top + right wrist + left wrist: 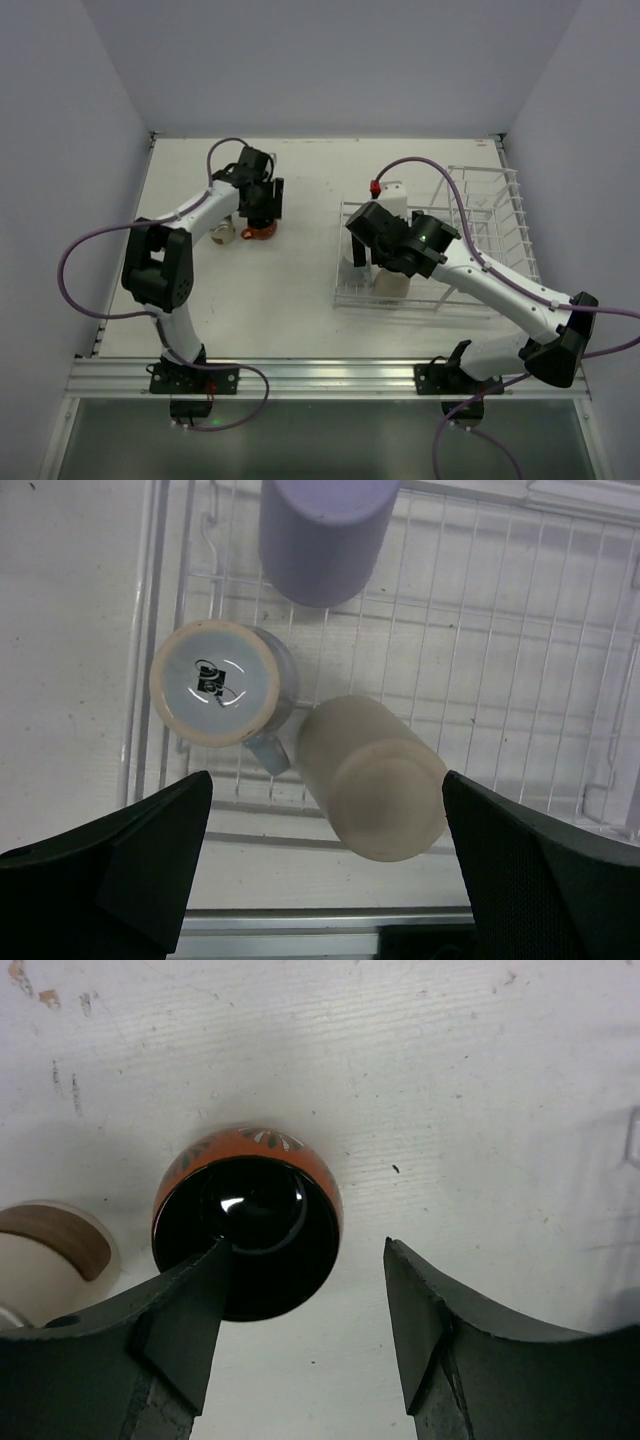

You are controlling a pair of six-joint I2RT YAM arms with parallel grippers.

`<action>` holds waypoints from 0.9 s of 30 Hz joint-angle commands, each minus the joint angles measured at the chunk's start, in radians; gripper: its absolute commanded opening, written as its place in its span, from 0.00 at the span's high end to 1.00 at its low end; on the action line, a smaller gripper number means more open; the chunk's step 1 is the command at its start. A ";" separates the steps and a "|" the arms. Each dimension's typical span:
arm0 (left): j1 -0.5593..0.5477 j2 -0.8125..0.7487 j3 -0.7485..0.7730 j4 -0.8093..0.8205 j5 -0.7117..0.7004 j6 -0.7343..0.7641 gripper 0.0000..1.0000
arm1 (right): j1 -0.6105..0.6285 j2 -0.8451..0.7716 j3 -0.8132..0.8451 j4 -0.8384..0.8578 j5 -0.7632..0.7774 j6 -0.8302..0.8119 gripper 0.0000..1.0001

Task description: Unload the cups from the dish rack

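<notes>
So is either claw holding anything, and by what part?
Nothing is held. The left gripper is open over the orange-red mug; the right gripper is open above the beige tumbler in the dish rack.

Noted three inverted cups crowding the left end of the dish rack (pixel 500 650) tray: short blue-grey cup (pixel 215 683) just beside beige tumbler (pixel 375 780), lavender tumbler (pixel 322 535) close behind. Found only narrow gaps among them, tops reachable from above. Observed bare wire floor right of the tumblers. On the table (pixel 480 1080), recorded orange-red mug (pixel 250 1230) with a pale cup (pixel 50 1250) close on its left. Found open surface to its right and beyond.
</notes>
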 commanded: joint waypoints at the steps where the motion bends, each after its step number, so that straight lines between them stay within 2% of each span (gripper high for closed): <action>1: 0.009 -0.103 0.039 -0.016 0.000 0.007 0.33 | 0.000 0.011 0.038 -0.096 0.082 0.117 0.01; 8: 0.008 -0.218 0.085 -0.046 0.087 0.017 0.31 | 0.000 -0.001 -0.005 -0.156 0.082 0.166 0.01; 19: 0.002 -0.408 0.203 -0.105 0.208 0.033 0.30 | -0.011 -0.005 -0.105 -0.075 0.059 0.151 0.02; 27: 0.003 -0.467 0.249 -0.108 0.259 0.027 0.29 | -0.037 -0.008 -0.168 0.014 0.030 0.122 0.02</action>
